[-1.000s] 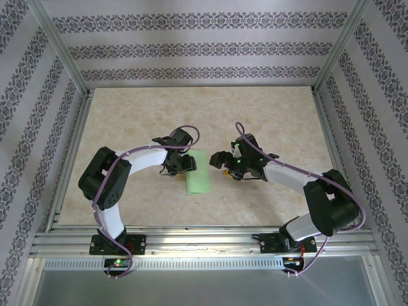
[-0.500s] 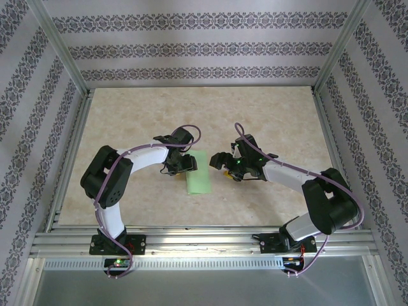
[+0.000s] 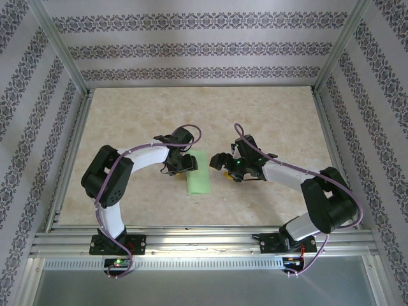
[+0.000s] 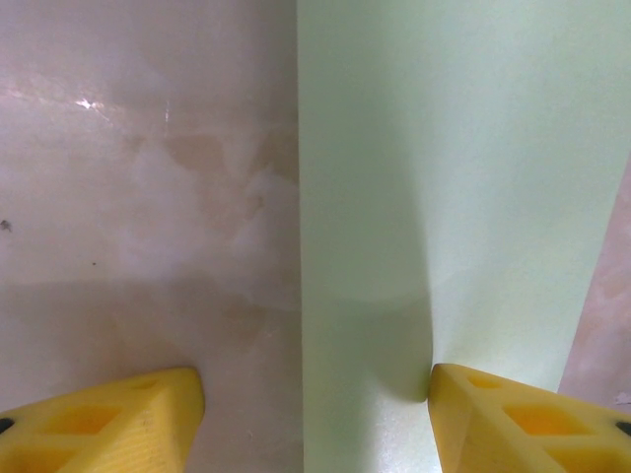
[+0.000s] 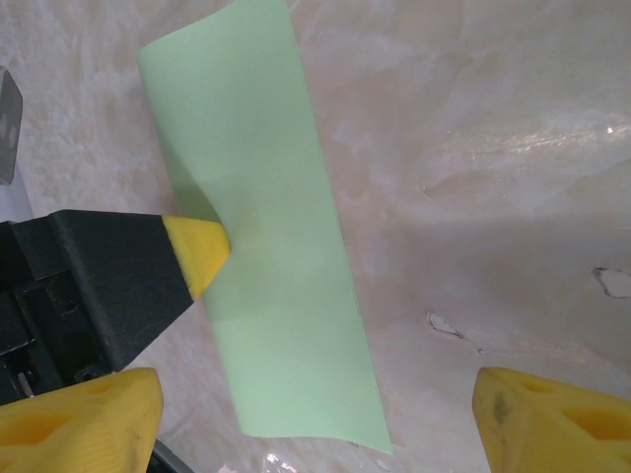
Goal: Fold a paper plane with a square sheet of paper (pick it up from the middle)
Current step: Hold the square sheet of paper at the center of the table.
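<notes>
Quick headcount: two arms, the left arm (image 3: pixel 127 167) and the right arm (image 3: pixel 294 177), so two sets of jaws, the left jaws and the right jaws. Each set ends in two yellow fingertips (image 4: pixel 108 424), four in all, and the right wrist view catches three of them: its own pair plus one from the left jaws. One sheet of pale green paper (image 3: pixel 199 175) sits between the two sets of jaws, and one tabletop (image 3: pixel 127 115) lies under both.

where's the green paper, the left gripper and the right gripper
green paper (image 3: pixel 199 182), top view, middle of its bare part
left gripper (image 4: pixel 314 419), left wrist view, midway between yellow fingertips
right gripper (image 5: pixel 320 419), right wrist view, midway between yellow fingertips
</notes>
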Controlling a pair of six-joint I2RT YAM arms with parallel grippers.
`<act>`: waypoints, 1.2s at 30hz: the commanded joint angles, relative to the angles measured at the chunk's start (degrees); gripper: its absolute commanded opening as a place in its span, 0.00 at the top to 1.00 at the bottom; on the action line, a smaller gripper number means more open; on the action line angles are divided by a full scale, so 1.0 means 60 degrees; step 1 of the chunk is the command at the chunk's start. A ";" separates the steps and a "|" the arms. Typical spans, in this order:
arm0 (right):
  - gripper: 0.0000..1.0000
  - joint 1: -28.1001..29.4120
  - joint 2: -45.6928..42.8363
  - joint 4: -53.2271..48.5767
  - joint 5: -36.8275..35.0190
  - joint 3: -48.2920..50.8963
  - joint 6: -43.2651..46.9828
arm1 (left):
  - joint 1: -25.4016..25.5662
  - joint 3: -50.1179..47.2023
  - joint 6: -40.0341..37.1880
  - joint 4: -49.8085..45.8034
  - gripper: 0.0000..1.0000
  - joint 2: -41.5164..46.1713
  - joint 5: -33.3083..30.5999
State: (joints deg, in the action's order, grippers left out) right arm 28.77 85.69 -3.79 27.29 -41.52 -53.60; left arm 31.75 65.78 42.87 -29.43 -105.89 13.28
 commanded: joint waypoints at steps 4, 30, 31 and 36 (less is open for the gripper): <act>0.18 0.0069 0.0085 -0.0173 -0.0139 -0.0125 0.0130 | -0.0047 -0.0108 -0.0137 0.0715 0.36 -0.0847 0.0017; 0.25 0.0078 0.0227 -0.0025 0.0064 -0.0071 0.0162 | -0.0047 -0.0074 0.0004 0.0904 0.37 -0.1117 0.0101; 0.26 0.0076 0.0246 -0.0024 0.0077 -0.0075 0.0160 | -0.0033 -0.0105 -0.0003 0.0955 0.38 -0.1120 0.0120; 0.36 0.0095 0.0311 0.0076 0.0112 -0.0079 0.0196 | -0.0032 -0.0153 0.0062 0.1023 0.38 -0.1105 0.0087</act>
State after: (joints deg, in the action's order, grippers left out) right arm 28.77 86.80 -3.97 27.53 -41.50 -53.47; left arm 31.75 66.74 42.98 -30.48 -106.78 13.19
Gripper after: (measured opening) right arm 0.655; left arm 0.625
